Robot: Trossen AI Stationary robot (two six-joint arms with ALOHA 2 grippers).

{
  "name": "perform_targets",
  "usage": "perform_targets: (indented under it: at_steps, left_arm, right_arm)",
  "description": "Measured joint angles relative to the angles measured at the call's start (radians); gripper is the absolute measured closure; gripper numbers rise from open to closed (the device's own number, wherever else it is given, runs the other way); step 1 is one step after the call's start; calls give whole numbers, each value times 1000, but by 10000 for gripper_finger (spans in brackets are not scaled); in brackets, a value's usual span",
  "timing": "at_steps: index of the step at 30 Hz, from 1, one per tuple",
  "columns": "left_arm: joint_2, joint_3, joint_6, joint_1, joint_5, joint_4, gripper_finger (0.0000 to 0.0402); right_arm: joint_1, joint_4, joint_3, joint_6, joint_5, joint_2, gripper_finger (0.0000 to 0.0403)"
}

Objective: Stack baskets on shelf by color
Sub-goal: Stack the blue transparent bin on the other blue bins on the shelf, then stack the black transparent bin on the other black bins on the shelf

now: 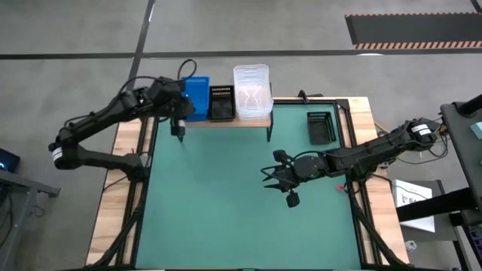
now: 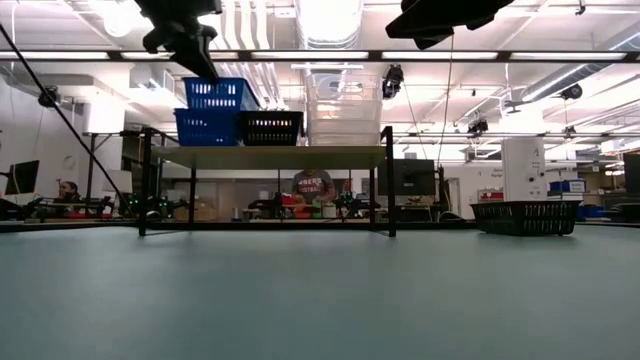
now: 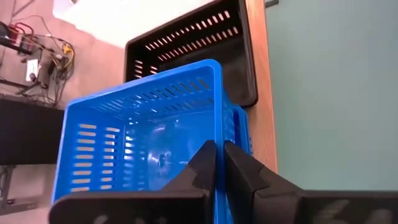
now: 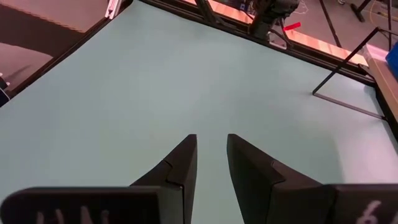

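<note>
Nearly done: the shelf [image 1: 226, 120] at upper centre of the high view carries stacked blue baskets [image 1: 196, 96], a black basket [image 1: 221, 102] and clear baskets [image 1: 251, 90]. One black basket [image 1: 321, 126] lies on the table [image 1: 226, 211], upper right. Left tool [image 1: 179, 132] is clenched on the rim of the upper blue basket; right tool [image 1: 280, 179] is partly released, empty, mid-table. Nothing blocks it.

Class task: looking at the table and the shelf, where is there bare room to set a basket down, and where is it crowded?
The green mat is bare in front of the shelf, left of the right gripper. It is also bare between the shelf's end and the lone black basket. The shelf top is crowded: blue baskets, a black basket and clear baskets fill it, with the left gripper closed on a blue one's rim.
</note>
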Motion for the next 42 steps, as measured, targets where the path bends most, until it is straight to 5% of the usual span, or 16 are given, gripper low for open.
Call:
perform_targets:
  at_steps: [18, 33, 38, 42]
  left_arm:
    - [-18, -1, -47, 0, -10, -57, 400]
    - [-38, -3, -136, -9, -7, -62, 285]
    - [-87, -13, -309, -94, 104, -45, 287]
    - [-158, -116, -404, -305, 111, 181, 310]
  right_arm:
    - [0, 0, 0, -10, 1, 0, 321]
    - [0, 2, 0, -9, 1, 0, 321]
    - [0, 3, -4, -8, 1, 0, 321]
    - [0, 3, -12, -8, 1, 0, 321]
